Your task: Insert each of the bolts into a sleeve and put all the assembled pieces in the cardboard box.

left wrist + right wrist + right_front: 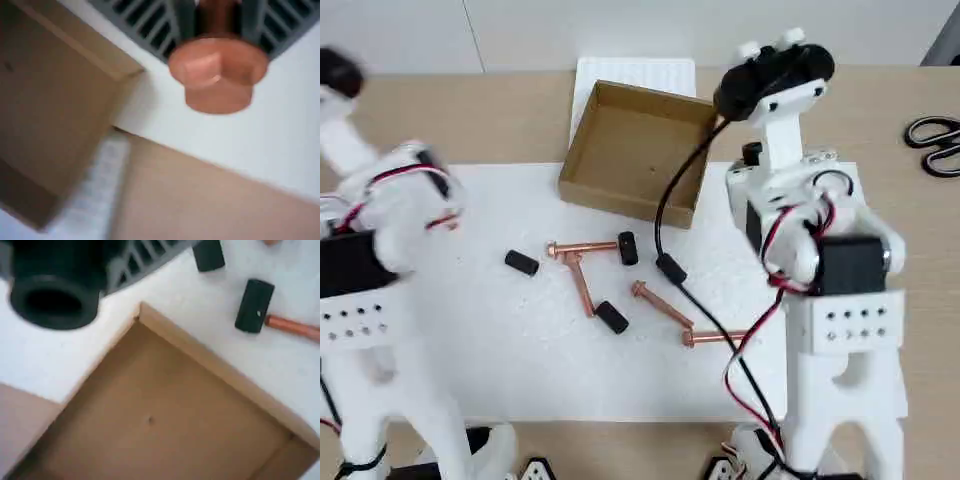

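Observation:
My left gripper is shut on a copper bolt, whose head faces the camera. The cardboard box lies beyond it. My right gripper is shut on a black sleeve, held beside the open, empty box. In the high view the right gripper hangs by the right rim of the box. Several loose bolts lie on the white foam, among them one whose tip touches a sleeve. Two more sleeves lie close by.
The left arm stands at the left of the white foam sheet. A black cable runs from the right arm across the box corner and the foam. Scissors lie at the far right on the wooden table.

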Available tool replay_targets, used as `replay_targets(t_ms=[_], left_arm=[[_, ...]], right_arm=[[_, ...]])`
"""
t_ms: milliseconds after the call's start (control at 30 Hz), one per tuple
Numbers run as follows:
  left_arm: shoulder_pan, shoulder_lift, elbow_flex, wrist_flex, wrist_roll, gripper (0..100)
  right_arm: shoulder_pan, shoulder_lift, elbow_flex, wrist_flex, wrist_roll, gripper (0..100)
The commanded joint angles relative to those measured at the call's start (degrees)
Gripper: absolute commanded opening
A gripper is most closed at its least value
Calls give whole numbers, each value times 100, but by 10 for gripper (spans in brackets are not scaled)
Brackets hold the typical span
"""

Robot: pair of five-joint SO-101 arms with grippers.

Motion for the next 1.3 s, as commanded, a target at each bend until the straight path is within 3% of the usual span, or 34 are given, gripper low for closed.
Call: replay_targets(t_ms=[0,133,267,367,500,600,800,1000,1267], left_arm=[[642,-765,-312,-536,-316,7],[1064,-1855,831,-1732,-18,6],[1301,-3077,2818,-3095,18,6],[1952,-3956,4224,-4290,0,6],[2831,-4580,5262,-5538,9,6],[3147,-4501,5569,-5855,26,6],[3200,-4035,5473,-5925,800,6],[3349,-3631,5543,-5916,844,6],[3244,-3631,5859,-5547,809,6]], right_arm=[[-31,-857,1011,-1279,-167,7],[-356,-2290,3534,-3477,-897,6],[-796,-3714,6119,-6097,-1697,6],[-1569,-4338,7473,-7284,-1732,5],[-2360,-4593,8009,-7538,-1662,4],[-2589,-4593,8273,-7538,-1662,4],[-2712,-4646,8782,-7556,-1679,4],[-3160,-4655,8756,-7565,-1662,4],[-3143,-4655,8404,-7521,-1433,4]])
